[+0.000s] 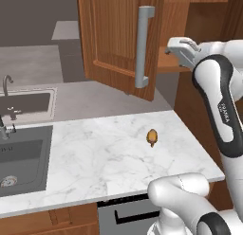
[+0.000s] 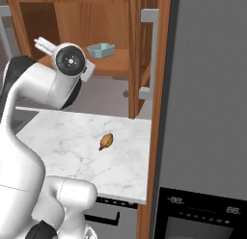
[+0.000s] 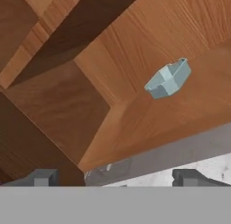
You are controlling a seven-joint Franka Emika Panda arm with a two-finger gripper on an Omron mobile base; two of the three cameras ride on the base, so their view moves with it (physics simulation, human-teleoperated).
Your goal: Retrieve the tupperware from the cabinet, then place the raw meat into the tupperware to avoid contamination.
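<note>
Gripper (image 3: 116, 177) spread open and empty, raised at the open cabinet (image 2: 72, 21), with the tupperware (image 3: 168, 78) ahead on the shelf (image 2: 113, 64), well apart from the fingertips, while the raw meat (image 1: 152, 136) lies below on the marble table (image 1: 104, 158) beside the sink (image 1: 23, 158).

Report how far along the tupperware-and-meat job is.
Done: the cabinet door stands open. In hand: the pincer, open and holding nothing, faces the tupperware, which sits on the cabinet shelf, untouched. Left: grasp it, bring it down to the marble counter, then put the raw meat, lying on that counter, inside.
</note>
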